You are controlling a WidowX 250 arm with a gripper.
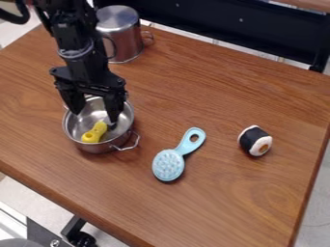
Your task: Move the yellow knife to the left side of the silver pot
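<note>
Presently your gripper (95,116) hangs over the silver pot (97,148), jaws well parted, nothing seen gripped. Yellow knife (95,132) lies inside the pot, handle toward its near wall. Your positioning looks about done; grasp, lift and set-down left of the pot remain. Behind the pot: larger metal vessel (118,34), bottom up, contents untellable. Right of the pot: blue brush (169,165), then toy sushi roll (255,141), well apart.

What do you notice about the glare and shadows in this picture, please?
In the camera view, pale highlights glint on the round, shallow silver metal pot; also in the camera view, a narrow dark shadow edges the underside of the light-blue plastic brush.
</note>
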